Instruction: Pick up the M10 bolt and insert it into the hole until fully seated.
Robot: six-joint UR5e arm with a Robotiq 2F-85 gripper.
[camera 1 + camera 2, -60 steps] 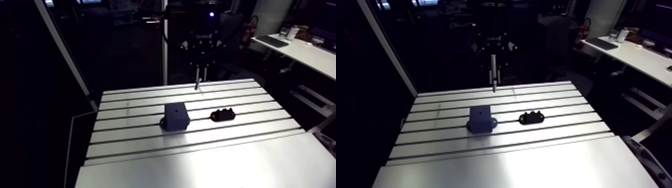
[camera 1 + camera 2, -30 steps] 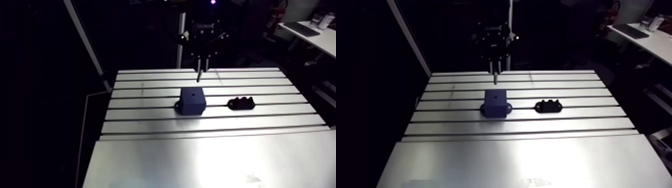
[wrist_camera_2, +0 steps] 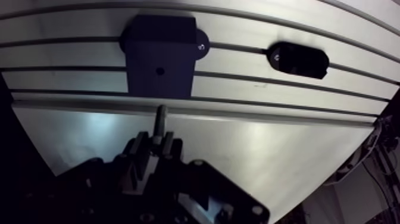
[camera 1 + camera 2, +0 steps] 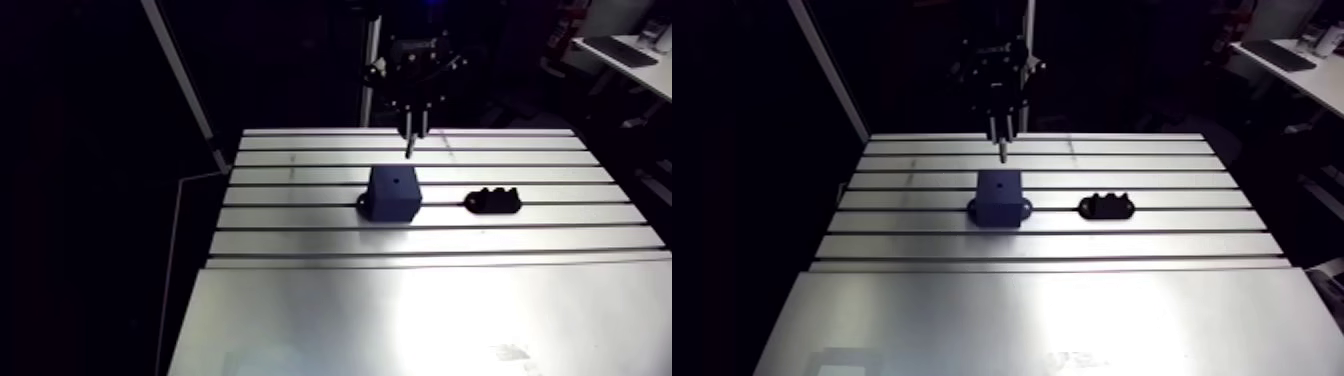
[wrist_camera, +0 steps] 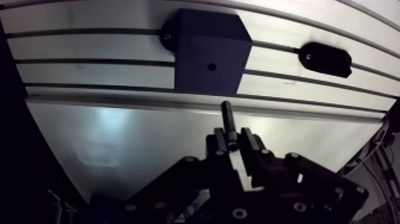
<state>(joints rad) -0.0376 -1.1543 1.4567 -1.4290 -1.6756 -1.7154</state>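
Overhead, the gripper (image 5: 233, 142) pinches the bolt (image 5: 227, 116) tight between its fingers, above the table (image 5: 119, 137), near the dark block (image 5: 205, 42) and its hole (image 5: 211, 67).

Dim all round; glare whitens the near table (image 4: 420, 310).

Open slotted table (image 4: 1052, 300) around block (image 4: 999, 195) and bracket (image 4: 1106, 206).
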